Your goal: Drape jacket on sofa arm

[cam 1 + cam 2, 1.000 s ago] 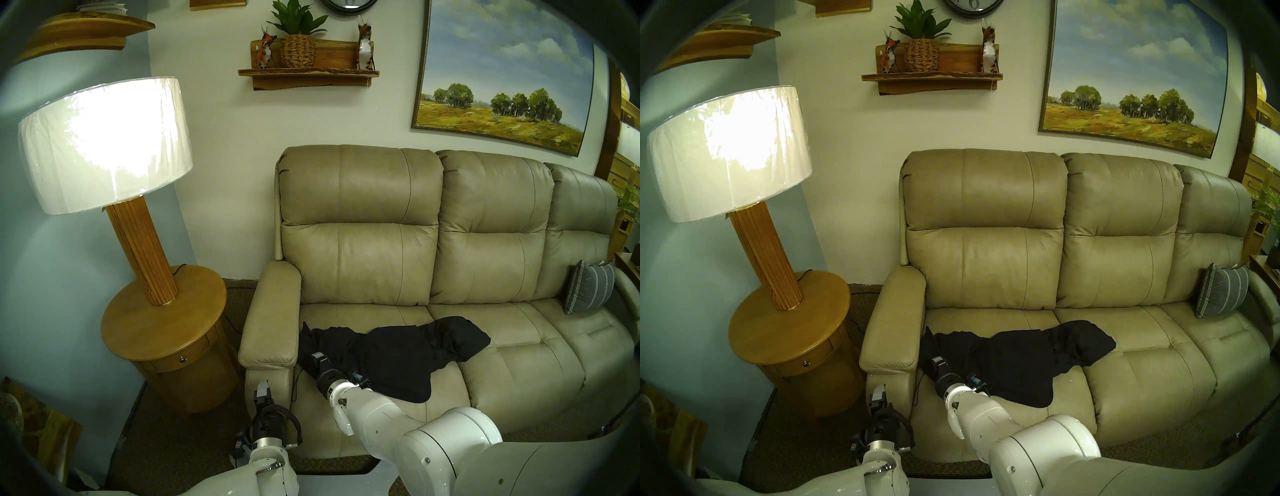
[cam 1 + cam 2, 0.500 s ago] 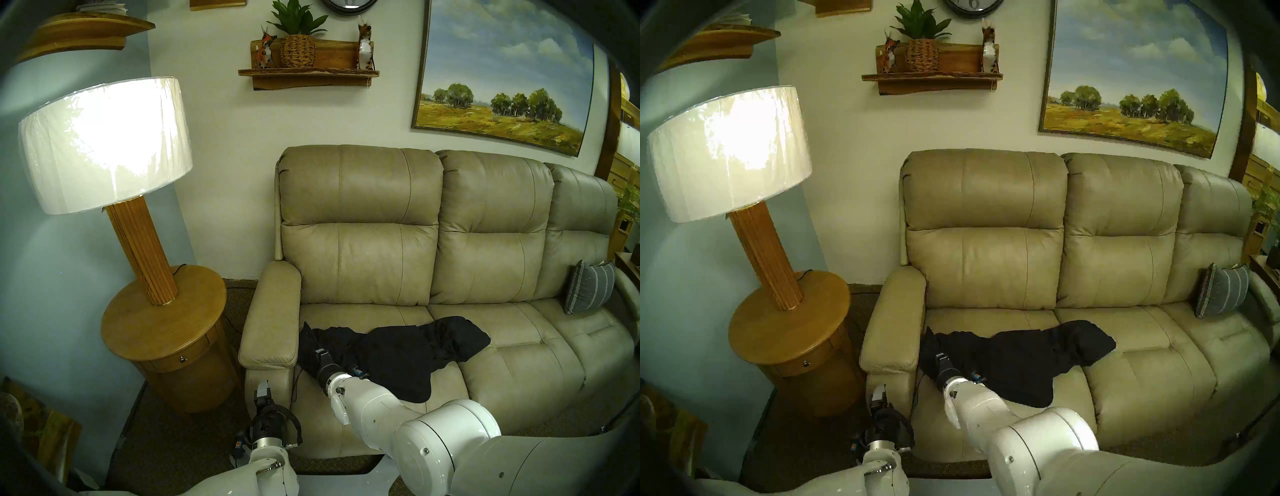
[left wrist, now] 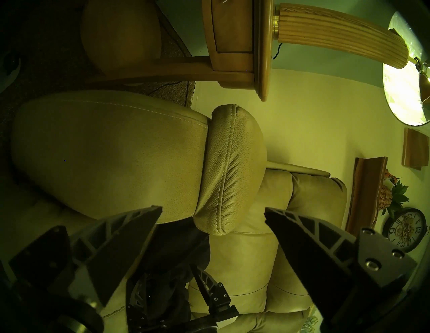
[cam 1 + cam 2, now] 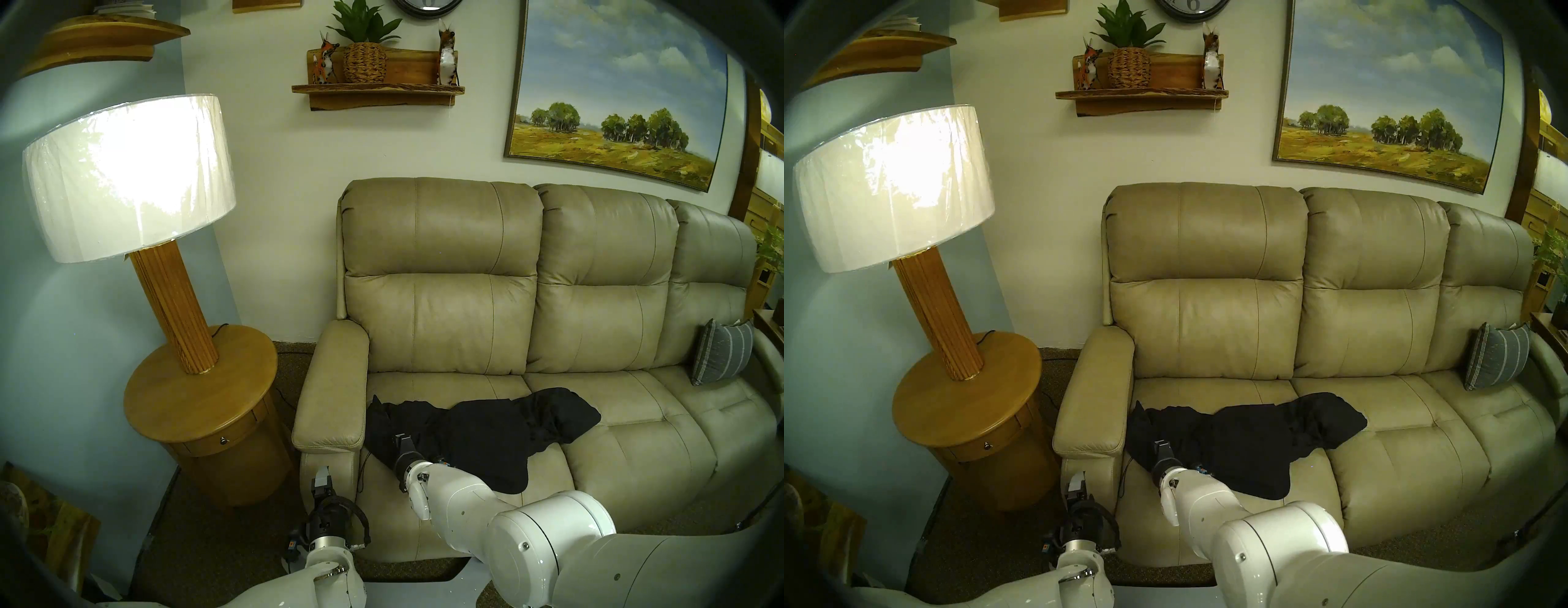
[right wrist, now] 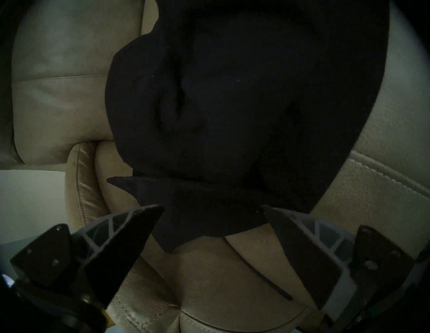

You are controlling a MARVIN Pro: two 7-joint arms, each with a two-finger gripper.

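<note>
The black jacket (image 4: 479,433), a limp and probably light garment lying crumpled on the sofa seat beside the sofa arm (image 4: 333,395), will sag from any single pinch, so a thick fold at its near edge looks the best hold. The right gripper (image 5: 213,209), angled down, hovers over that edge, jaws wide and empty. The left gripper (image 3: 213,210) waits open before the armrest's front end
</note>
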